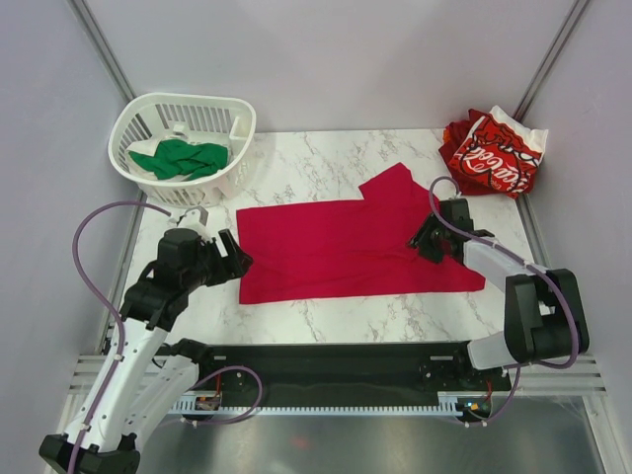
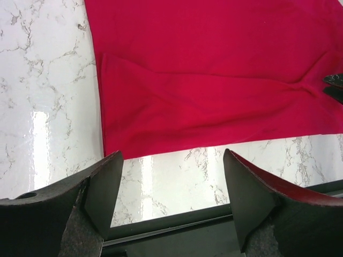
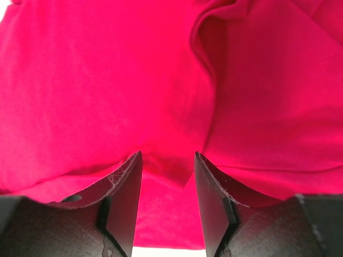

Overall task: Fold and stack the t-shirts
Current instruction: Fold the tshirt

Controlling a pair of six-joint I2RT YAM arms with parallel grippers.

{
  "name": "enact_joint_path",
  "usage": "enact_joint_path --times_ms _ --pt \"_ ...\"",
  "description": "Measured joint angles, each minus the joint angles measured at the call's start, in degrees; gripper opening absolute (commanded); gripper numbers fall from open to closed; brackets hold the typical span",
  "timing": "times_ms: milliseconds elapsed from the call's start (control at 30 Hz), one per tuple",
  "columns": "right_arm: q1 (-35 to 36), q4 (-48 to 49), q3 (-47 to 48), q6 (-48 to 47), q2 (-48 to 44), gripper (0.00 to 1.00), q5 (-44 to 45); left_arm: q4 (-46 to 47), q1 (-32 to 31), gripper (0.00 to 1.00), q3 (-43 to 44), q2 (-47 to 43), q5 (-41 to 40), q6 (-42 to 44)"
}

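The plain crimson-red t-shirt (image 1: 346, 247) lies spread flat across the middle of the marble table, one sleeve pointing to the back. My left gripper (image 1: 229, 259) is open and empty at the shirt's left edge; in the left wrist view (image 2: 171, 182) it hovers over bare marble just short of the shirt (image 2: 214, 80). My right gripper (image 1: 427, 240) is on the shirt's right part, jaws open, with a ridge of cloth (image 3: 107, 80) between the fingers (image 3: 168, 176). The green t-shirt (image 1: 180, 158) lies in the basket. The red-and-white lettered t-shirt (image 1: 494, 153) lies crumpled at the back right corner.
The white slatted basket (image 1: 148, 114) stands at the back left corner. Metal frame posts rise at both back corners. A black rail runs along the near table edge (image 2: 177, 222). The right gripper's tip shows at the far right of the left wrist view (image 2: 335, 85).
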Motion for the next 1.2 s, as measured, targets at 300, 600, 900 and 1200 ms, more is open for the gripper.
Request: enact_joint_path --times_ms 300,600,900,1200 --pt "0.0 2.4 -0.6 0.0 2.5 0.48 1.3 0.0 0.0 0.82 0.0 -0.2 -0.3 0.0" --pt "0.0 5.7 -2.1 0.4 4.0 0.45 1.3 0.0 0.0 0.81 0.0 -0.2 -0.3 0.1" --pt "0.0 6.2 -2.6 0.6 4.0 0.20 1.7 0.0 0.0 0.81 0.0 -0.2 -0.3 0.1" --pt "0.2 4.7 -1.3 0.6 3.1 0.02 1.8 0.0 0.0 0.81 0.0 -0.2 -0.3 0.1"
